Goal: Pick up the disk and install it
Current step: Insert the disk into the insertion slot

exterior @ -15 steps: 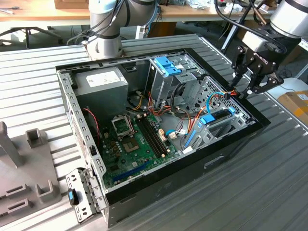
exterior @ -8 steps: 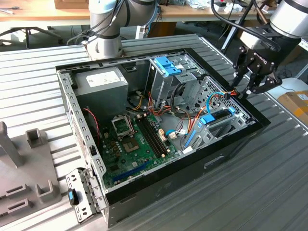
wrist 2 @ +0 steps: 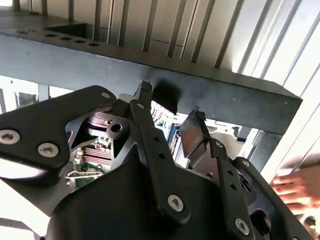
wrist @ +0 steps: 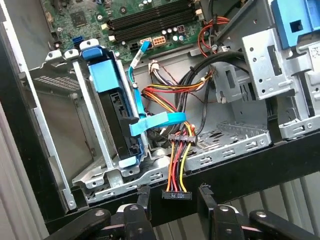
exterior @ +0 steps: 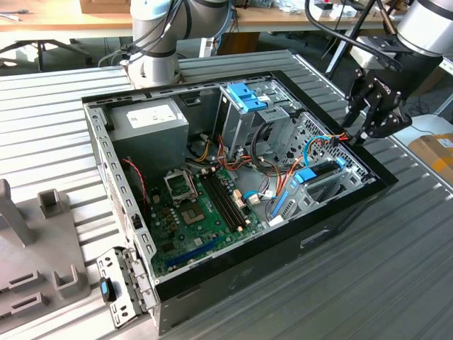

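The disk [wrist: 117, 112], a dark body in a light-blue bracket, stands on edge inside the metal drive cage [wrist: 60, 100] of the open computer case. In the exterior view the disk [exterior: 316, 175] sits in that cage near the case's wall at the exterior view's right. My gripper [exterior: 361, 131] hovers just outside the black case rim [exterior: 375, 180], apart from the disk. It is open in both wrist views [wrist: 173, 192] [wrist 2: 170, 112]. A black power plug [wrist: 176, 195] on red, yellow and black wires hangs between the fingertips, and they do not close on it.
A grey power-supply box [exterior: 148, 120] and a tall cage with blue tabs [exterior: 248, 95] stand at the back of the case, above the motherboard [exterior: 198, 205]. A blue flat cable [wrist: 155, 122] crosses beside the disk. Grey fixtures [exterior: 42, 241] lie at the exterior view's left, a cardboard box [exterior: 435, 152] at its right.
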`<state>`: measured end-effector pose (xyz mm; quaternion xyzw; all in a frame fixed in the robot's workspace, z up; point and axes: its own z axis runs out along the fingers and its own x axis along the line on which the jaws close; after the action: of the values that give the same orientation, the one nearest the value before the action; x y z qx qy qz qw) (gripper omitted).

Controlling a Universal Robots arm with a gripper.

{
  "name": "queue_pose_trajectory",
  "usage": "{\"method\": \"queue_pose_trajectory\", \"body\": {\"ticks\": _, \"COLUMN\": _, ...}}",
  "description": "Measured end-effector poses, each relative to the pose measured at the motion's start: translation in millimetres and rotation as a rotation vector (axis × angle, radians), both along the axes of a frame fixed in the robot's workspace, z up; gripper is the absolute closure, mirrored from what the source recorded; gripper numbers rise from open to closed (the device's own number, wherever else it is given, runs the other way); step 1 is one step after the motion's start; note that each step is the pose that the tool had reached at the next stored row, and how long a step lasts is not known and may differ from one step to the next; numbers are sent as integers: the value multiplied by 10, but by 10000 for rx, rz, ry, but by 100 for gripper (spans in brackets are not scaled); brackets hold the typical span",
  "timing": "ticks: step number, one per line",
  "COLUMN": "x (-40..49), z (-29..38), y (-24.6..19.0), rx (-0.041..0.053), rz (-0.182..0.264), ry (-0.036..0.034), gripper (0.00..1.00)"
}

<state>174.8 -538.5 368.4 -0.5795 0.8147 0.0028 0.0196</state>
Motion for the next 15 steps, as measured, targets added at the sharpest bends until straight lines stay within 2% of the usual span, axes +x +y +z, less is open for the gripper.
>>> {"method": "queue_pose_trajectory", "body": {"ticks": 1, "x": 0, "z": -1, "y": 0, "rx": 0, "rz": -382, "ry": 0, "gripper": 50}}
{"method": "queue_pose_trajectory", "body": {"ticks": 3, "x": 0, "z": -1, "y": 0, "rx": 0, "rz": -775, "ry": 0, "gripper": 50}}
{"method": "queue_pose_trajectory", "body": {"ticks": 5, "x": 0, "z": -1, "y": 0, "rx": 0, "rz": -1427, "ry": 0, "gripper": 50}}
{"method": "queue_pose_trajectory", "body": {"ticks": 8, "x": 0, "z": -2, "y": 0, "rx": 0, "rz": -1978, "ry": 0, "gripper": 50}}
{"method": "queue_pose_trajectory", "body": {"ticks": 9, "x": 0, "z": -2, "y": 0, "rx": 0, "rz": -2429, "ry": 0, "gripper": 50}}
{"method": "queue_pose_trajectory", "body": {"ticks": 11, "x": 0, "z": -3, "y": 0, "rx": 0, "rz": -3018, "ry": 0, "gripper": 50}}
{"method": "queue_pose_trajectory", "body": {"ticks": 15, "x": 0, "z": -3, "y": 0, "rx": 0, "rz": -3773, "ry": 0, "gripper": 50}}
